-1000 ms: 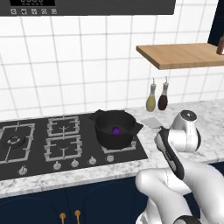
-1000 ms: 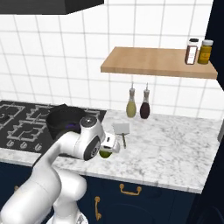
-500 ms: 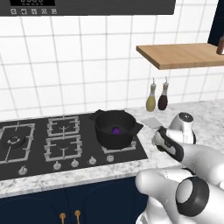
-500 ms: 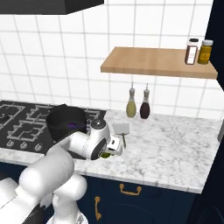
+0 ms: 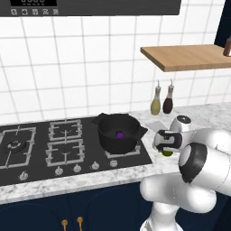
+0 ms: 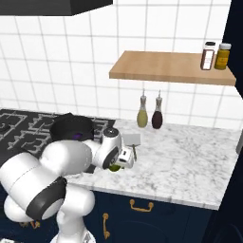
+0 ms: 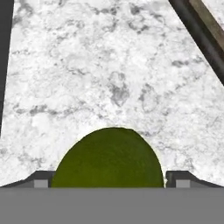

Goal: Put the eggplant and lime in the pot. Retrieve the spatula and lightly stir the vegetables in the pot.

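The lime point(image 7: 108, 159), a yellow-green ball, rests on the marble counter right of the cooktop, with my gripper point(image 7: 111, 183) down over it. Both fingertips point(image 7: 41, 180) stand open at its sides, so the gripper is not yet shut on it. From the base views the lime point(image 5: 168, 153) point(image 6: 114, 167) peeks out under the hand. The eggplant point(image 5: 119, 134) lies inside the black pot point(image 5: 106, 122) point(image 6: 71, 126) on the right front burner. The spatula's grey blade point(image 5: 155, 125) point(image 6: 134, 139) lies flat on the counter just behind the hand.
Two bottles point(image 5: 161, 100) stand against the tiled wall behind the spatula. A wooden shelf point(image 6: 171, 69) carries two jars above the counter. The black cooktop point(image 5: 27, 153) stretches left of the pot. A slim dark bar point(image 7: 199, 33) crosses the hand view's upper right corner.
The arm's elbow and upper links have swung round and lower, while the hand has stayed at the lime. The lime has kept its place on the counter.
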Controlling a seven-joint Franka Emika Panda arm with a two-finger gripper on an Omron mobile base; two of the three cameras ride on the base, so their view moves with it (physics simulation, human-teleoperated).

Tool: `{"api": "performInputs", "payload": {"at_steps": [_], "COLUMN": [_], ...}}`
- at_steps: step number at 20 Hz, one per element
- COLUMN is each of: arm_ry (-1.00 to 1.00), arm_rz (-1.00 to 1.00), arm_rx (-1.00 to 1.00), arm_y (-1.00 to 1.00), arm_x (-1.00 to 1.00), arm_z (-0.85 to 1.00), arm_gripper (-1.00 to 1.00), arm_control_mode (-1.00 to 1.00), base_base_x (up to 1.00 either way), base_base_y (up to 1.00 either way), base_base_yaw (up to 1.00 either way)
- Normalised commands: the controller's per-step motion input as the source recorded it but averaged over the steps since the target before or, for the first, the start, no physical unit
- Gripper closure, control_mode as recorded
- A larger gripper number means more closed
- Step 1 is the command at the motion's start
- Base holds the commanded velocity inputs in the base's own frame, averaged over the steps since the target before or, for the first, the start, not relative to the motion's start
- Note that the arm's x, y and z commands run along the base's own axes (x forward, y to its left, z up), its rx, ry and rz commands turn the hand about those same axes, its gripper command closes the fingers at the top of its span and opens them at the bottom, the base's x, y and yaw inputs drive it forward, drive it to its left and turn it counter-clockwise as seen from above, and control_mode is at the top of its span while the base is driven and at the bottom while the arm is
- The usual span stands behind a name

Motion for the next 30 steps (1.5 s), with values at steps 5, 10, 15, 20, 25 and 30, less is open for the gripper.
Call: {"api": "performInputs", "payload": {"at_steps": [5, 10, 15, 20, 25, 30], "arm_ry": [0.02, -0.25, -0.21, -0.02, 0.03, 0.16], "arm_rz": [0.00, -0.01, 0.00, 0.00, 0.00, 0.00], "arm_rx": [0.00, 0.00, -0.04, -0.06, -0.01, 0.00], "arm_y": [0.08, 0.01, 0.31, 0.70, 0.64, 0.56], "arm_x": [-0.07, -0.83, -0.52, 0.03, 0.42, 0.69], "arm_z": [-0.12, 0.86, 1.00, 1.00, 1.00, 0.77], "arm_gripper": [1.00, 1.00, 1.00, 1.00, 1.00, 1.00], "arm_control_mode": [-1.00, -1.00, -1.00, -1.00, -1.00, -1.00], "base_base_x": [0.00, 0.00, 0.00, 0.00, 0.00, 0.00], "base_base_y": [0.00, 0.00, 0.00, 0.00, 0.00, 0.00], "base_base_yaw": [0.00, 0.00, 0.00, 0.00, 0.00, 0.00]}}
